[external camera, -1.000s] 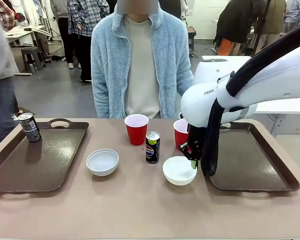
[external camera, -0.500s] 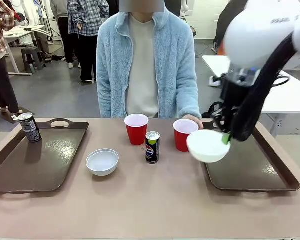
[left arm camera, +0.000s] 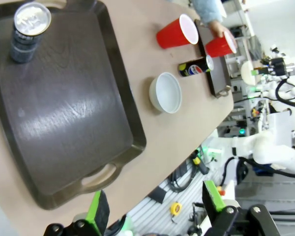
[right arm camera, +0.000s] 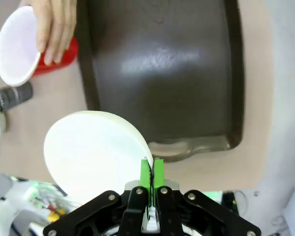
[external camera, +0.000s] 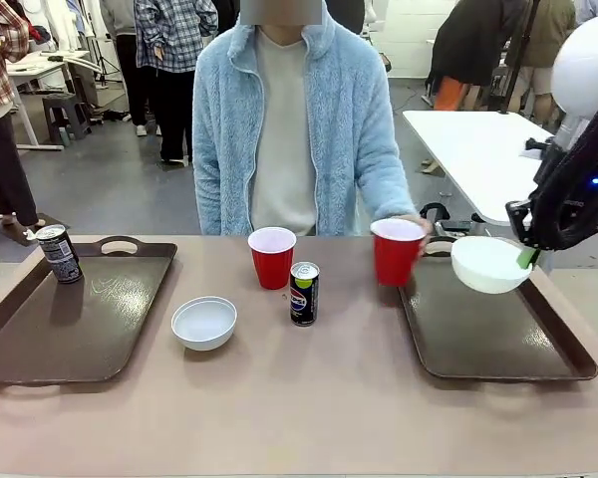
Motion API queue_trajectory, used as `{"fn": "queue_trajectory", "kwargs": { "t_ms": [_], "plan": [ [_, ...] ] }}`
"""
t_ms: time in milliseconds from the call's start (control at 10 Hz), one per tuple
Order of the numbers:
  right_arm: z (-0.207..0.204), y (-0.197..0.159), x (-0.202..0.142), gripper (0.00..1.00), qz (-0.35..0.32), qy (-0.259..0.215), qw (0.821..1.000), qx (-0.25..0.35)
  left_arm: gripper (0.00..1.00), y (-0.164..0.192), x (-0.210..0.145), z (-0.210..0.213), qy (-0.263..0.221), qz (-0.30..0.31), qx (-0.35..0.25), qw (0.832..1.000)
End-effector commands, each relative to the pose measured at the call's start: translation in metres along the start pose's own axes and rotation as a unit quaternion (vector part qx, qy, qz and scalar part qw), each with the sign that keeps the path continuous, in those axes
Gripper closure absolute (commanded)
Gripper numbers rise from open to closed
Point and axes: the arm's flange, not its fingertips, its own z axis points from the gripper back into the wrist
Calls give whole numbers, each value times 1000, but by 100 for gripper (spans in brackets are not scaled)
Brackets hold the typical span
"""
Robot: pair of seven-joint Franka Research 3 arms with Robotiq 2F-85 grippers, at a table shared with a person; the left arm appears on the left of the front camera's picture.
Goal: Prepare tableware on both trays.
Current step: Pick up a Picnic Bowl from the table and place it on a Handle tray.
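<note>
My right gripper (external camera: pixel 525 258) is shut on the rim of a white bowl (external camera: pixel 486 264) and holds it tilted above the far part of the right tray (external camera: pixel 478 334). In the right wrist view, the green pads (right arm camera: pixel 145 173) pinch the bowl's (right arm camera: pixel 96 150) edge over the tray (right arm camera: pixel 162 64). A person's hand holds a red cup (external camera: pixel 396 251) at that tray's left rim. A second red cup (external camera: pixel 272 257), a blue-labelled can (external camera: pixel 303 294) and another white bowl (external camera: pixel 204 322) stand mid-table. The dark can (external camera: pixel 58 253) stands on the left tray (external camera: pixel 80 319). My left gripper (left arm camera: pixel 155 206) hangs open high up beside the left tray (left arm camera: pixel 64 113).
The person in a light blue fleece stands at the far side of the table, left arm reaching to the cup. A white table stands behind the right tray. The near half of the right tray is bare.
My right arm has carried the bowl up and rightward, from the tray's left rim to over the tray's far right. The person's hand has lifted the red cup toward the right tray.
</note>
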Motion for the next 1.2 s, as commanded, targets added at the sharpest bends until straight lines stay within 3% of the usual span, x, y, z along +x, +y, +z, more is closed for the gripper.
{"fn": "queue_trajectory", "kwargs": {
  "t_ms": [0, 100, 200, 300, 500, 1000, 1100],
  "plan": [
    [-27, -5, 18, 100, -15, 12, 1000, 0, 0, 0, -1, 2, -2, -2, -2, 1000],
    [-33, -6, 2, 100, -14, 49, 999, -4, 0, 0, -1, 2, -2, -2, -2, 1000],
    [-24, 3, -72, 100, 46, 132, 990, -23, 0, 0, -1, 2, -2, -2, -2, 1000],
    [-9, 5, -129, 100, 112, 104, 987, -52, 0, 0, -1, 2, -2, -2, -2, 1000],
    [-5, -1, -137, 100, 74, 101, 991, -54, 0, 0, -1, 2, -2, -2, -2, 1000],
    [-18, 2, -115, 100, 72, 114, 990, -31, 0, 0, -1, 2, -2, -2, -2, 1000],
    [-21, 4, -101, 100, 61, 82, 995, -20, 0, 0, -1, 2, -2, -2, -2, 1000]
  ]
}}
